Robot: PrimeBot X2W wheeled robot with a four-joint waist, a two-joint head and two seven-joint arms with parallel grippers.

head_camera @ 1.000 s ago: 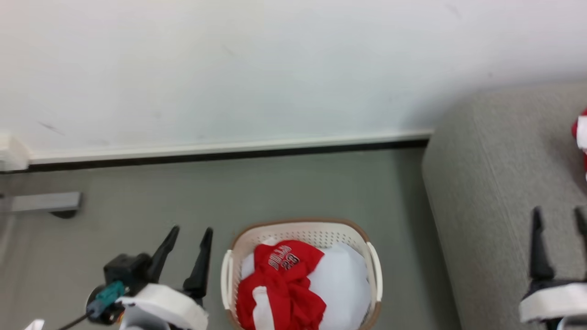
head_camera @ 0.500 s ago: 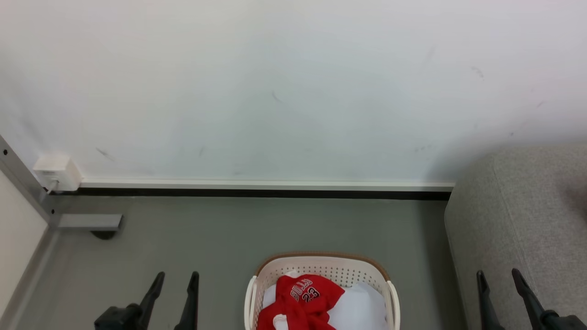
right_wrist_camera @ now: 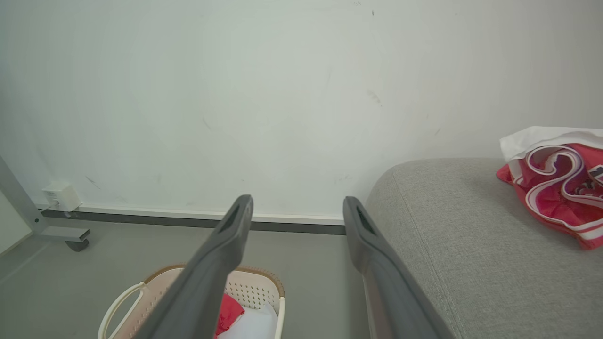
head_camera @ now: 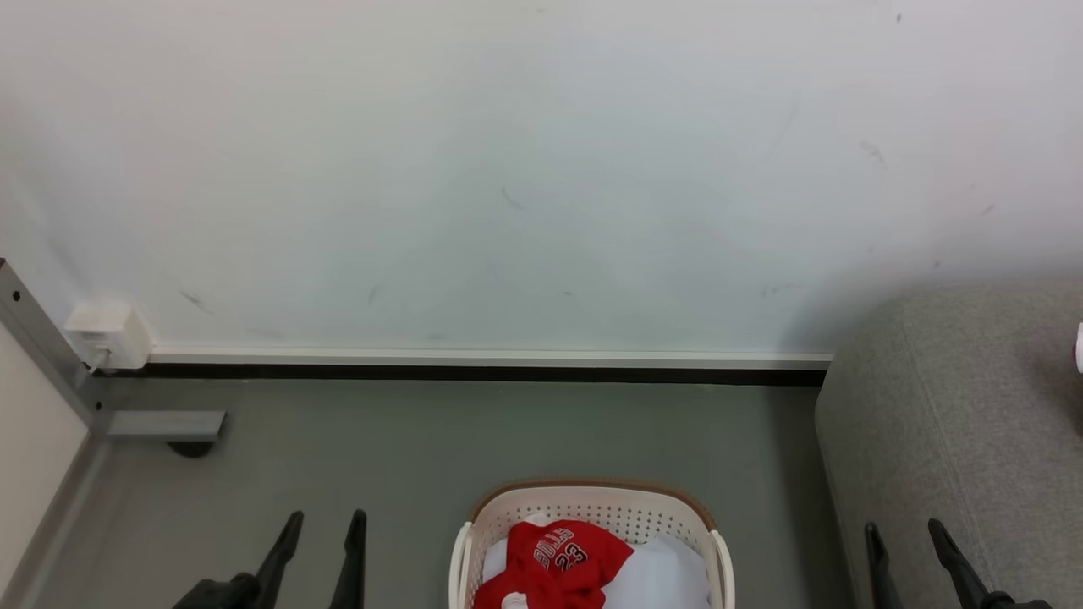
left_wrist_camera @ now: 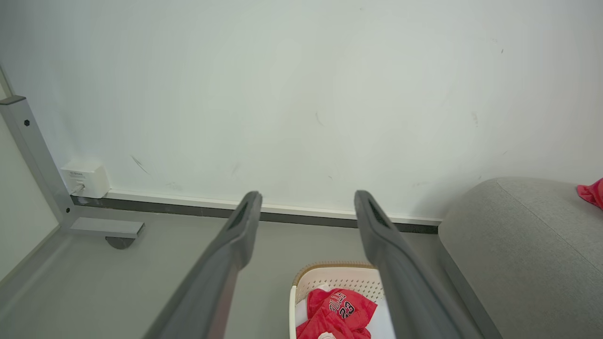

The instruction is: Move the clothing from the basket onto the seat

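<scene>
clothing [head_camera: 558, 562]: heaped in basket [head_camera: 592, 505], its lettering seen right way up, tilted; left gripper [head_camera: 327, 516]: seen left of basket, fingers spread, empty; right gripper [head_camera: 902, 526]: seen right of basket, by seat [head_camera: 956, 423], spread, empty

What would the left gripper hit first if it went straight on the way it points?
Probably the white wall just above the baseboard. The basket lies below the left gripper's line, though depth is unclear.
</scene>
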